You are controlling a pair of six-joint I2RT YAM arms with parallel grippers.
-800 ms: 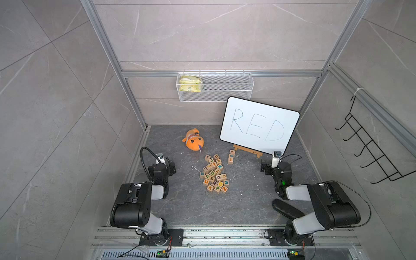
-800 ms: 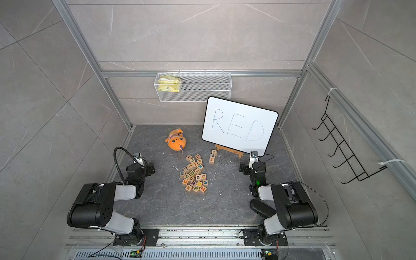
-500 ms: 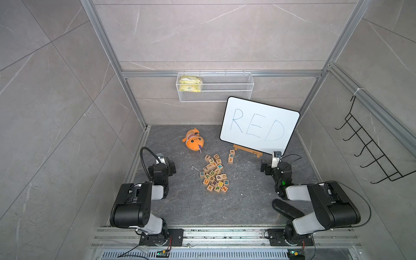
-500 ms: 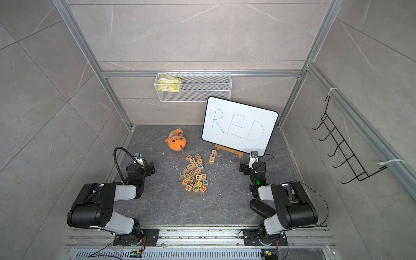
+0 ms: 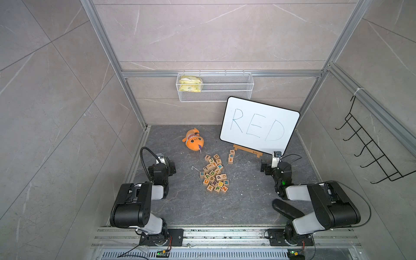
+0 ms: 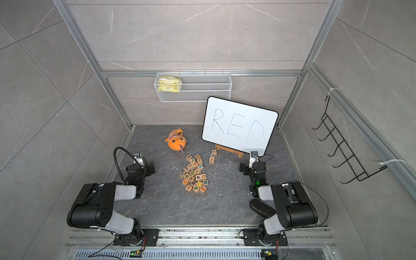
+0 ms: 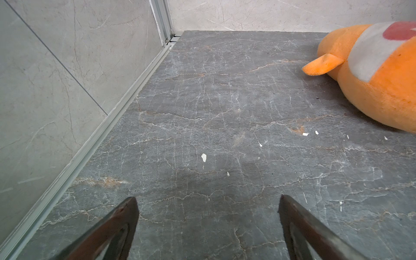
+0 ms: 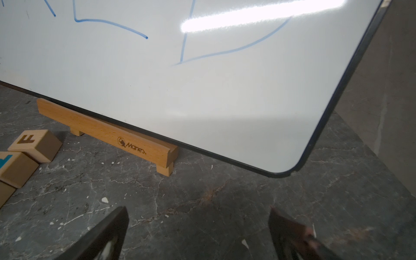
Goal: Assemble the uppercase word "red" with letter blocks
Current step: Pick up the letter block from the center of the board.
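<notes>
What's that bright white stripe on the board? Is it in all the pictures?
Right wrist view: the stripe is glare, probably a light overhead mirrored in the shiny whiteboard, and it cuts across the blue D. Both top views: no glare there, and RED reads plainly. Left wrist view: soft, even light, with only a faint shadow on the floor.

Both top views look steeply down from above the arm bases onto the whole floor (image 5: 202,209). The wrist cameras sit low and close. One looks past the left gripper (image 7: 207,198) at the plush toy (image 7: 371,78), the other past the right gripper (image 8: 198,208) at the whiteboard (image 8: 202,90). Both top views share these objects.
</notes>
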